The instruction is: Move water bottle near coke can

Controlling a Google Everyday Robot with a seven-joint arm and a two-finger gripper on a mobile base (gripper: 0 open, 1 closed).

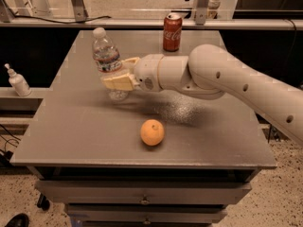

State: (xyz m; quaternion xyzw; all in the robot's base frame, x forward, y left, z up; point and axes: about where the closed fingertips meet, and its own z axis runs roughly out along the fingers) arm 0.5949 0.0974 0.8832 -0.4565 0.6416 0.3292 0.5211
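In the camera view, the water bottle (107, 56) is found in the left half of the table (71, 126), about midway between front and far edges. It is clamped low on its body by the gripper (116, 75). Its long axis is nearly upright, and the cap is leaned slightly toward the far left corner. It is judged to be light, thin-walled and smooth, so a hold below the label is suitable. The coke can (172, 32) is placed upright at the far edge, well apart.
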